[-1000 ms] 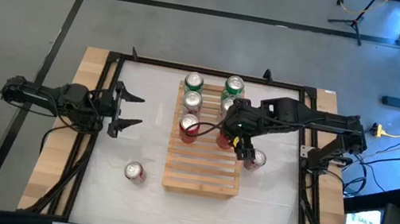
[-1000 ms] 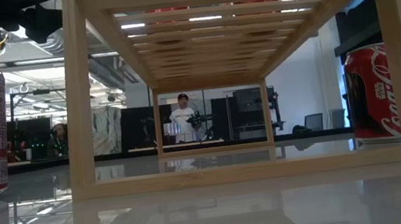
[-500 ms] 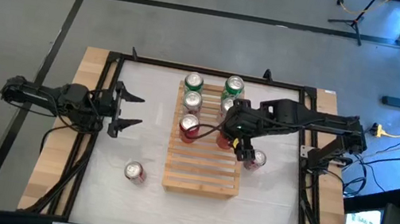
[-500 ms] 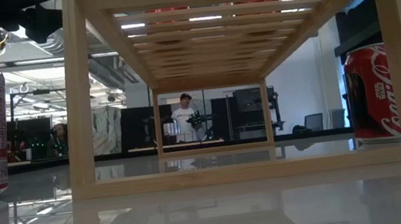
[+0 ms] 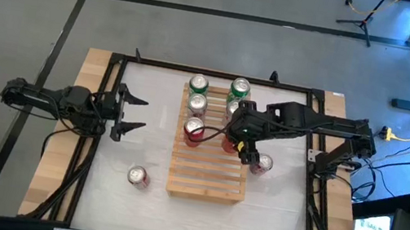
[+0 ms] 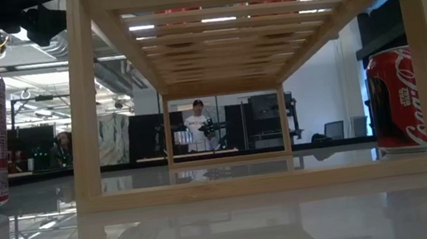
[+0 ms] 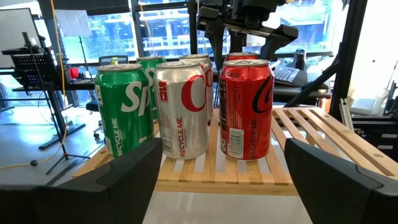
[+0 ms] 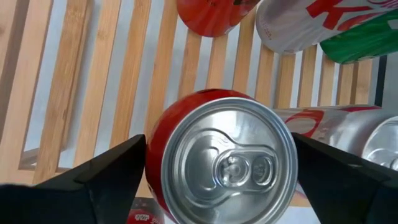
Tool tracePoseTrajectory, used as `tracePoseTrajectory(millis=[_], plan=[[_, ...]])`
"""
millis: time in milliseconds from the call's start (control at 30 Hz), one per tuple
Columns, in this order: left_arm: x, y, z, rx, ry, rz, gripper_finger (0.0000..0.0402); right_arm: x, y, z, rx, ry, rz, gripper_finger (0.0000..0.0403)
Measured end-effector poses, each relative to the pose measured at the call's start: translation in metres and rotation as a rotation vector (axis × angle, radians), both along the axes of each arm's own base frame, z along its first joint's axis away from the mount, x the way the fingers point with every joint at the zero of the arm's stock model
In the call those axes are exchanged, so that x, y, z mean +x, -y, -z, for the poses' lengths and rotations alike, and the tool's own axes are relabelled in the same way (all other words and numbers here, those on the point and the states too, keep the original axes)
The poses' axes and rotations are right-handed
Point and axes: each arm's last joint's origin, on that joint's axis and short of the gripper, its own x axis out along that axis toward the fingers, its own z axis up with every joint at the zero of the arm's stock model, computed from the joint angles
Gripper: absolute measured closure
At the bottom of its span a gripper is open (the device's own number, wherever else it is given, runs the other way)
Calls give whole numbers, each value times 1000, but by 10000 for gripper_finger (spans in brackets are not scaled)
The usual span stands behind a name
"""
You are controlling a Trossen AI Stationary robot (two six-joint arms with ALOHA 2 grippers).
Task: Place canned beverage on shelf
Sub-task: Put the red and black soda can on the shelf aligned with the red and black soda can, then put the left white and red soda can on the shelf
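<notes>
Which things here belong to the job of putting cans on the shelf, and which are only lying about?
Job:
- shelf
- red can below the right gripper
- five other cans on the shelf
- two loose red cans on the table

Lying about:
- left gripper, waiting
- tripod stand
- person behind

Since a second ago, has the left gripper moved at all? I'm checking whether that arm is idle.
No. In the high view the left gripper sits in the same spot beside the shelf, open, off its left edge.
</notes>
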Motion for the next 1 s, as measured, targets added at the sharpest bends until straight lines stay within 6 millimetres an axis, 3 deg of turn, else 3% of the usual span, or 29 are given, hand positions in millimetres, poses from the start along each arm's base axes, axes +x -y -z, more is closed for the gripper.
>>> tracePoseTrajectory(millis=[367, 700, 1000], plan=[[0, 0, 0, 0, 0, 0, 72, 0, 0, -1, -4, 8, 3, 22], [0, 0, 0, 0, 0, 0, 72, -5, 1, -26, 8, 88, 2, 23], [0, 0, 0, 0, 0, 0, 72, -23, 2, -49, 47, 70, 74, 23]])
